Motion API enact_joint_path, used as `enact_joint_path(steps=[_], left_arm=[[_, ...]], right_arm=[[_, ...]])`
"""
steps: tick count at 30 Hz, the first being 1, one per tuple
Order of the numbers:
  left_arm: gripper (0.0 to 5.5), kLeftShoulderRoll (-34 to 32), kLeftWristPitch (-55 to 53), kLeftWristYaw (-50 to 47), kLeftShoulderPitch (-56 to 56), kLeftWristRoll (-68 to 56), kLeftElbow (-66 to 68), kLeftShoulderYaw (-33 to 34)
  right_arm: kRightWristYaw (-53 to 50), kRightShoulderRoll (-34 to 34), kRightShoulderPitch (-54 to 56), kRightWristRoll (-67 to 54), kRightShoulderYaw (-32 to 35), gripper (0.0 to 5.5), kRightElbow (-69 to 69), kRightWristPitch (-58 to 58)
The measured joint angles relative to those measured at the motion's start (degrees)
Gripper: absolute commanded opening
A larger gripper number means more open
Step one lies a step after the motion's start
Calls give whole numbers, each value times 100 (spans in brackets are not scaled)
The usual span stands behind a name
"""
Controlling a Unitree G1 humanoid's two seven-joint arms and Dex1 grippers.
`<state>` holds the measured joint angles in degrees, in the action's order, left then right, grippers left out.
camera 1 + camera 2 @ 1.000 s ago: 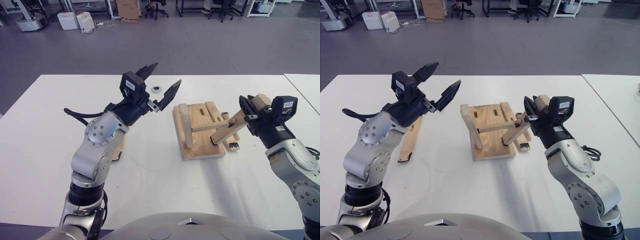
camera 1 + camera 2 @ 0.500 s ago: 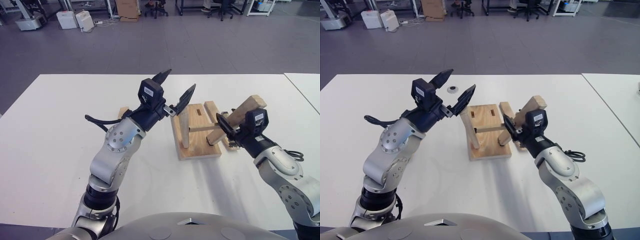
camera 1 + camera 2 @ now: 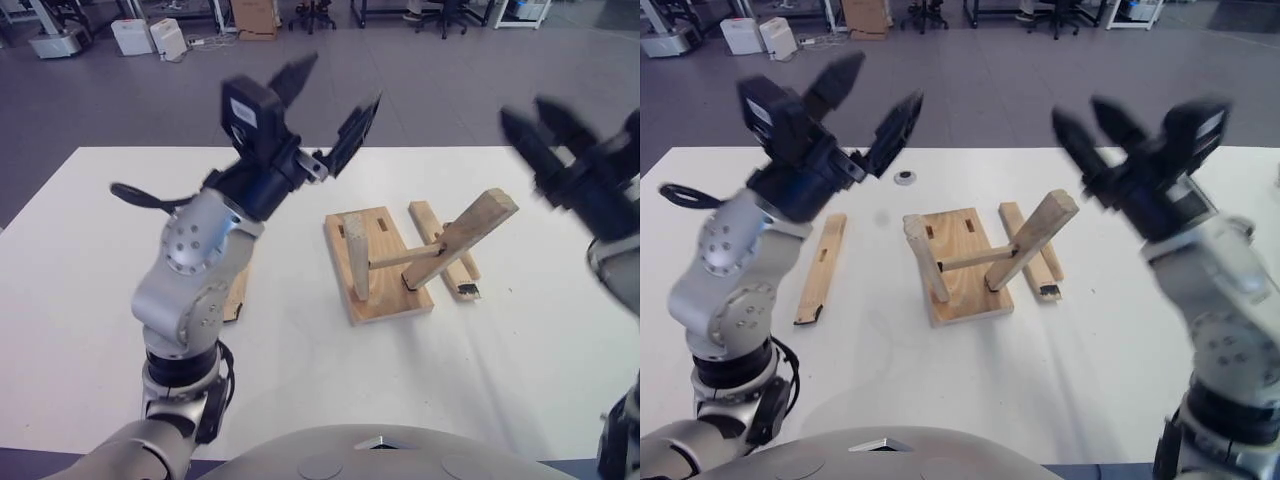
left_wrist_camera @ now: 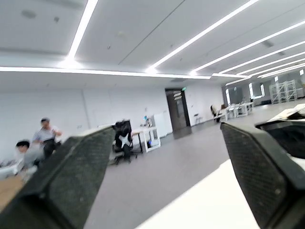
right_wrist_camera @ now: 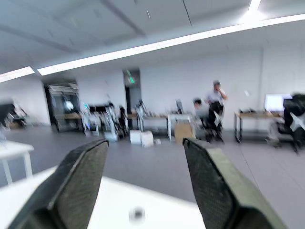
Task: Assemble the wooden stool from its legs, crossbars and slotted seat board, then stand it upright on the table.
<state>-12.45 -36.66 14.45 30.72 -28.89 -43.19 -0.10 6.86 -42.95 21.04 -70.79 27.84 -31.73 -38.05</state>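
- Biggest worry: the half-built frame sits on the seat board (image 3: 392,292) with nothing holding it. One leg (image 3: 355,256) stands near the board's left edge, apparently in a slot, though I can't tell how deep it sits. A crossbar (image 3: 400,260) ties it to a second leg (image 3: 462,235), which leans up toward the right.
- If that first leg is only loosely in, any nudge could tip the pair over or lever it out of the slot.
- A gripper coming down from that height could clip the leaning leg's raised end, since it sticks up higher than anything else.
- Parts are left over too: one piece (image 3: 447,252) lies flat just right of the board, and another (image 3: 820,265) lies under the left arm at the frame's left. Grabbing either might drag the board along, because the right one sits close beside it.
- Left arm is bent up at the elbow, with the left gripper (image 3: 338,85) raised high above the table's (image 3: 80,250) far edge, left of the board. Its fingers (image 4: 71,181) are spread wide with nothing between them.
- Right gripper (image 3: 1135,135) is lifted in the upper right, above and right of the stool parts and well clear of them. Its fingers (image 5: 81,186) are only partly open, holding nothing.
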Motion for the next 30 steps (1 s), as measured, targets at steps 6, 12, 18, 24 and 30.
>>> enact_joint_path(steps=[6,12,18,24,30], left_arm=[[405,-168,410,564,-1207,182,599,-1124],[405,-268,1846,751,-2042,495,901,-1372],[405,-345,934,86,-594,-2341,1071,858],[405,-2541,472,1181,-2537,-1423,2054,1516],[405,-3827,734,2505,-4810,353,1420,141]], right_arm=[[201,9,-748,76,-968,292,912,-861],[313,414,-1144,-32,-784,292,671,-559],[1174,291,57,680,-1005,292,2380,-165],[3081,546,-2047,2319,-3597,292,1690,149],[2755,664,-1870,3422,-3649,292,1498,579]])
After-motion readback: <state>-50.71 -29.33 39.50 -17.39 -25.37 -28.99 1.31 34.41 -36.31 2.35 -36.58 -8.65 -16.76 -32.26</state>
